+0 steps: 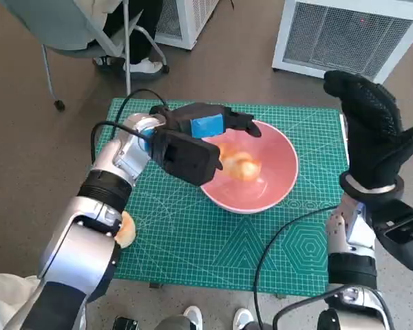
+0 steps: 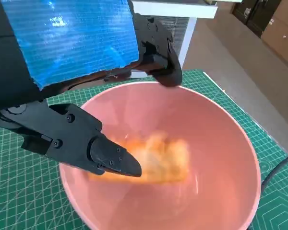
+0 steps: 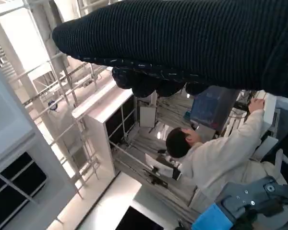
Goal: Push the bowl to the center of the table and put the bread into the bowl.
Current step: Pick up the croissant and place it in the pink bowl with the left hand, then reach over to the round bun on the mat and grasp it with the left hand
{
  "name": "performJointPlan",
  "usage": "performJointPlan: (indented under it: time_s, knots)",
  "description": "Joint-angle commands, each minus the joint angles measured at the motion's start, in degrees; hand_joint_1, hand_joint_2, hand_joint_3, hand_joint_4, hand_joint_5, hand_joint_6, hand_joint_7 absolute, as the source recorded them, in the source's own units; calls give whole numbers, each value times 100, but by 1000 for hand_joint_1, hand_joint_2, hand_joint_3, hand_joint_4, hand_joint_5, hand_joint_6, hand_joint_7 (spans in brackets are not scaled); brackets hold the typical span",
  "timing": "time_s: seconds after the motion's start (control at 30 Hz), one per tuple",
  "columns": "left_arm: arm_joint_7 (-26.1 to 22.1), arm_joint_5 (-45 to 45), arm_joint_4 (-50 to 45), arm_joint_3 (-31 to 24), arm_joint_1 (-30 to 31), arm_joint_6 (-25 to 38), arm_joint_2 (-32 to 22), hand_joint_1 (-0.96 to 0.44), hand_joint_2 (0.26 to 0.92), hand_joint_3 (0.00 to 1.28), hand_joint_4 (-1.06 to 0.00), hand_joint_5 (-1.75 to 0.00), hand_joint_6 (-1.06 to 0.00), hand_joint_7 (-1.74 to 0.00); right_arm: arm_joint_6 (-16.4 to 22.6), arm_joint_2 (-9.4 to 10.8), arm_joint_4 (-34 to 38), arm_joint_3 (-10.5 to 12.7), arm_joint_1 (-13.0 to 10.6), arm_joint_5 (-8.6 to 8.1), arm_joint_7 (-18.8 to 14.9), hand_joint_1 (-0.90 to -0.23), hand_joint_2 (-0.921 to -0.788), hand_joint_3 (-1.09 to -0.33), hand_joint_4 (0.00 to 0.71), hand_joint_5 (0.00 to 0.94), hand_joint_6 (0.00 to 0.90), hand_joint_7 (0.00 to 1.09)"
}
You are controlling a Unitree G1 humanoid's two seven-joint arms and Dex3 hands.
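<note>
The left hand (image 1: 210, 130) is hovering over the pink bowl (image 1: 279, 185) with fingers (image 2: 103, 153) spread apart, holding nothing. The bread (image 2: 158, 158) is lying inside the bowl, blurred, just below the fingertips. The bowl is sitting on the green cutting mat (image 1: 213, 240). The right hand (image 1: 372, 127) is standing raised beside the mat's edge, open and empty.
</note>
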State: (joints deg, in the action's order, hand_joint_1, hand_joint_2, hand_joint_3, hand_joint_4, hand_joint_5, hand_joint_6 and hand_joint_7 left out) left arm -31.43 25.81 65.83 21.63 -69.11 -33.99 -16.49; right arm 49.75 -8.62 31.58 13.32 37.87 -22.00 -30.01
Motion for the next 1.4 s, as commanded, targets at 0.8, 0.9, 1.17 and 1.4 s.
performJointPlan:
  time_s: [0.8, 0.9, 1.17, 1.4]
  knots:
    - [-1543, -1843, -5400, -1937, 3664, 944, -3097, -84, 786, 0, -175, -20, -329, -66, 218, 134, 206, -76, -79, 3, -45, -613, -921, -753, 339, 0, 309, 145]
    - [-1537, -1918, -5899, -2236, 4235, 1177, -3314, -72, 783, 0, -189, -20, -334, -59, 228, 134, 226, -79, -76, -14, -67, -610, -921, -753, 339, 0, 312, 146]
    - [-1517, -1920, -7268, -3060, 5748, 1959, -3743, -36, 776, 0, -224, -16, -363, -48, 220, 128, 345, -91, 5, -49, -123, -604, -921, -751, 339, 0, 316, 145]
    - [-1461, -1892, -7968, -3504, 6646, 2398, -3785, -49, 778, 2, -233, -9, -377, -35, 171, 128, 499, -78, 115, -135, -230, -600, -921, -746, 341, 1, 320, 143]
